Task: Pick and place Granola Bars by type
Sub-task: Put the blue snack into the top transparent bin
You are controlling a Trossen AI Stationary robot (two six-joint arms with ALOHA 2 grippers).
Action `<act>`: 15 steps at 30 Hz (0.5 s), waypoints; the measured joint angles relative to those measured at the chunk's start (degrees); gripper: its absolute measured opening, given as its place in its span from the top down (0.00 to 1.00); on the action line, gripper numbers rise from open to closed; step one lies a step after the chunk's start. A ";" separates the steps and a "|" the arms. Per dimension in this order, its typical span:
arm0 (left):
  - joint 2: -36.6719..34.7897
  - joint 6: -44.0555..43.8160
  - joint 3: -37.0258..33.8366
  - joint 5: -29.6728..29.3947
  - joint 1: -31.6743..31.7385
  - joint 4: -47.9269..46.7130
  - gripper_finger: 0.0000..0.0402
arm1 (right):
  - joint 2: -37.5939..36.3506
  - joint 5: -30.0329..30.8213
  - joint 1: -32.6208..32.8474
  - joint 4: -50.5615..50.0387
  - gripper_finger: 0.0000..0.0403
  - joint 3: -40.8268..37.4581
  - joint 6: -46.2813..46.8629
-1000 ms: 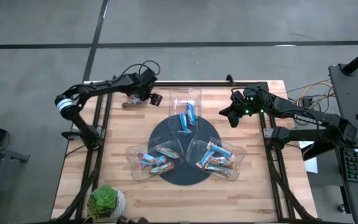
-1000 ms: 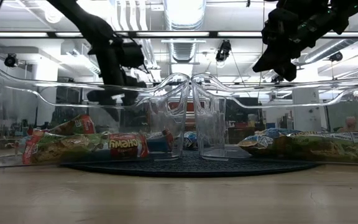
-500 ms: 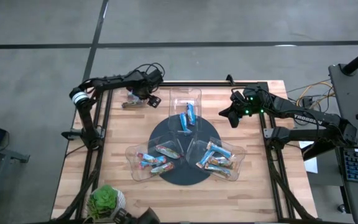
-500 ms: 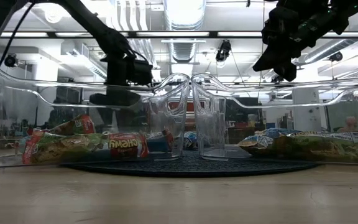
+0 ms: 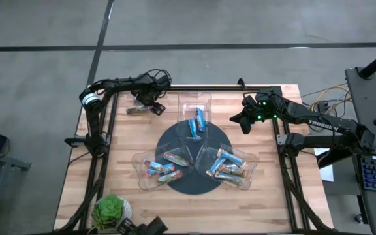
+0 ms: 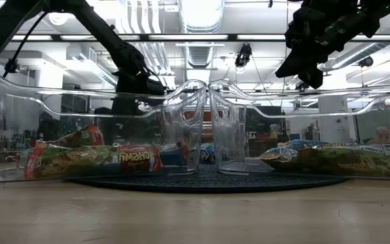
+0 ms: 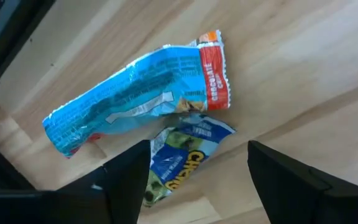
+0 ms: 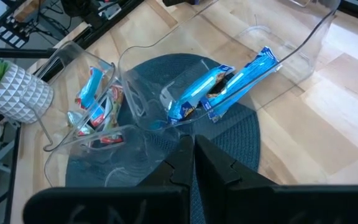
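Observation:
Two loose bars lie on the wood at the table's far left corner [image 5: 136, 109]. In the left wrist view one is a bright blue bar [image 7: 135, 93]; a green-and-blue bar [image 7: 179, 165] lies partly under it. My left gripper [image 7: 197, 186] hangs open just above them, one finger on each side of the green-and-blue bar, touching nothing; it also shows from above [image 5: 154, 103]. My right gripper [image 5: 239, 121] waits shut in the air right of the far tray [image 5: 194, 104]. That tray holds blue bars [image 8: 229, 87].
Three clear trays stand on a dark round mat [image 5: 194, 186]: the far one, a near left tray [image 5: 142, 171] and a near right tray [image 5: 243, 171], each holding bars. A potted plant [image 5: 113, 210] sits at the near left corner. Black frame rails run along the table's left edge [image 5: 103, 150].
My left arm has drawn its elbow in toward the table's far left corner. Its gripper has stayed over the two loose bars and has turned a little. The bars have not moved.

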 joint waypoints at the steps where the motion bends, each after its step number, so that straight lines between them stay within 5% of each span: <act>1: 0.00 0.00 0.00 -0.02 0.00 -0.05 0.38 | 0.00 0.00 0.00 0.00 0.98 0.00 0.00; 15: 0.00 0.86 -0.70 4.12 0.09 -3.18 0.40 | 0.00 0.17 0.00 0.04 0.98 0.00 -0.07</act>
